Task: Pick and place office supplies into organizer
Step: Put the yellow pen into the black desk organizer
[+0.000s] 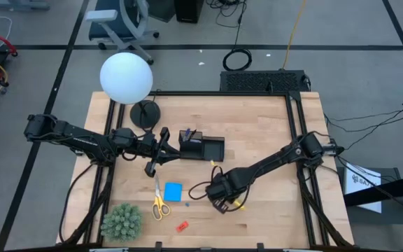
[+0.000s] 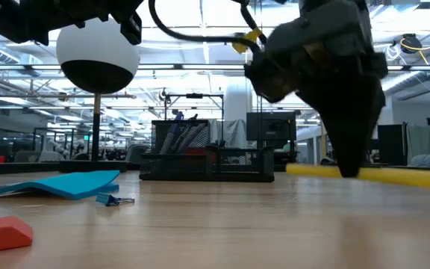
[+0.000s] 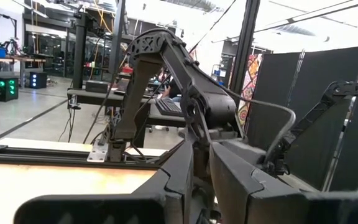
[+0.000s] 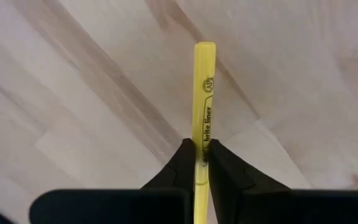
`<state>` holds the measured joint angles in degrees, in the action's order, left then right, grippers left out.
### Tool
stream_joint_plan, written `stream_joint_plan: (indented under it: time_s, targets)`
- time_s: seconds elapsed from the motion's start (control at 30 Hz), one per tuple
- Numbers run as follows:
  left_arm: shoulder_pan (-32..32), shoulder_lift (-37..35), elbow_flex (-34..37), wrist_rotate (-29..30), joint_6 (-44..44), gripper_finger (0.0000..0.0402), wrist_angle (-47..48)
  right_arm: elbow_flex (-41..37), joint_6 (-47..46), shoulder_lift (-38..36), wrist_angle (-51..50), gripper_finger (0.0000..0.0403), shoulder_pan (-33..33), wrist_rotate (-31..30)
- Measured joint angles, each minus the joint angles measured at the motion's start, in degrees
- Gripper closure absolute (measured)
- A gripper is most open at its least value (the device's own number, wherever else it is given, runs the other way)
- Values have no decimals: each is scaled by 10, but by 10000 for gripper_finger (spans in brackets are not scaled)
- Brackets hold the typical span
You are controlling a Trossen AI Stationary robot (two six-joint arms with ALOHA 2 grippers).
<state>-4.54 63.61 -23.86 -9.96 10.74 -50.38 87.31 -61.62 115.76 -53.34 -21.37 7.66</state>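
My right gripper (image 1: pixel 222 201) (image 4: pixel 202 152) points down near the table's middle front, shut on a yellow pen (image 4: pixel 204 93) (image 2: pixel 394 175). My left gripper (image 1: pixel 165 150) (image 3: pixel 202 150) hovers level just left of the black organizer (image 1: pixel 203 147) (image 2: pixel 207 161). Its fingers are close together, and whether anything is between them does not show. The blue note pad (image 1: pixel 173 191) (image 2: pixel 66 183), the yellow-handled scissors (image 1: pixel 159 205) and a small red piece (image 1: pixel 182 226) (image 2: pixel 2 232) lie flat on the table, left of my right gripper. My right gripper pinches the yellow pen's barrel at its printed label (image 4: pixel 204 134) between its two fingers. The fingers come from above, pointing down, and lie across the pen. The pen stays level. Whether it is clear of the table I cannot tell.
A white globe lamp (image 1: pixel 126 77) stands on a round black base (image 1: pixel 145 113) at the far left. A green spiky plant (image 1: pixel 122 221) sits at the near left corner. A small binder clip (image 2: pixel 116 199) lies beside the note pad. Bare wood lies right of the organizer.
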Motion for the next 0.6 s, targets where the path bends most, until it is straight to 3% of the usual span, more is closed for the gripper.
stream_joint_plan:
  time_s: [0.2, 0.47, 0.6]
  targets:
    - [0, 0, 0, 0, 0, 339, 0, 0, 29, -39, 34, 390, 12, -16]
    - [0, 0, 0, 0, 0, 339, 0, 0, 141, -76, 160, 402, 30, -77]
    - [0, 0, 0, 0, 0, 339, 0, 0, 177, -78, 183, 403, 42, -74]
